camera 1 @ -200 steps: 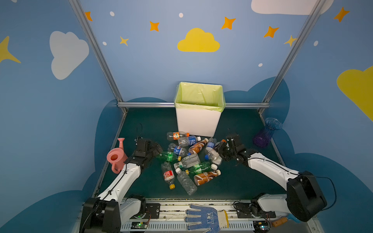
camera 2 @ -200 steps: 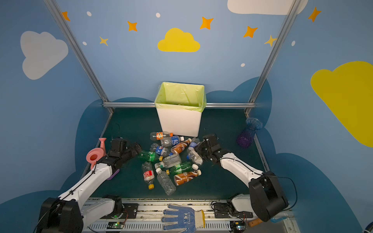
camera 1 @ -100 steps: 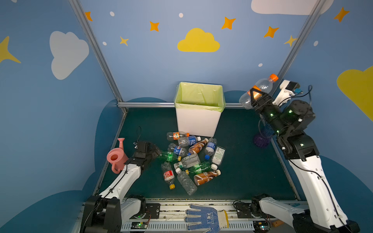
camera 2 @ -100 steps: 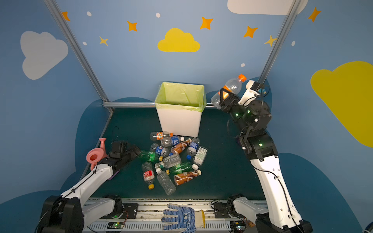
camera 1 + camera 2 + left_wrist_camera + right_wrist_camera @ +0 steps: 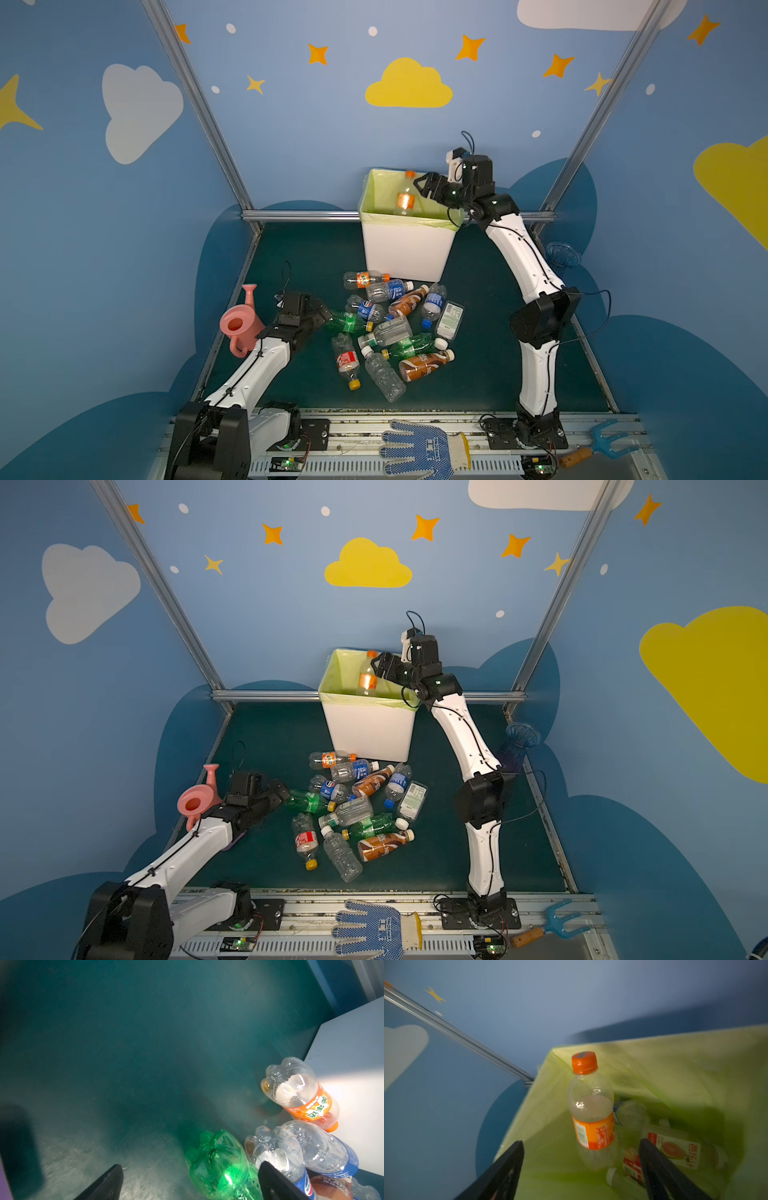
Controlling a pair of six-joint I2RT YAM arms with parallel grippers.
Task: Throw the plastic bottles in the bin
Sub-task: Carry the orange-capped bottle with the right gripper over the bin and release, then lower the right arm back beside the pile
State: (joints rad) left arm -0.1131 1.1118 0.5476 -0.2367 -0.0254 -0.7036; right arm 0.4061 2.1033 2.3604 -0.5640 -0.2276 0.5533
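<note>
The right gripper (image 5: 420, 189) had just spread its jaws over the tall white bin (image 5: 403, 249) lined with a yellow-green bag. The clear orange-capped, orange-labelled plastic bottle (image 5: 405, 199) was dropping inside, free. One more was done. The remaining pile (image 5: 395, 328) lay at the bin's 6 o'clock, with the left gripper (image 5: 321, 312) open beside it.

White arms (image 5: 515, 245), black joints (image 5: 540, 320), cables (image 5: 243, 372), black left hand (image 5: 328, 315) and right hand (image 5: 423, 187)
</note>
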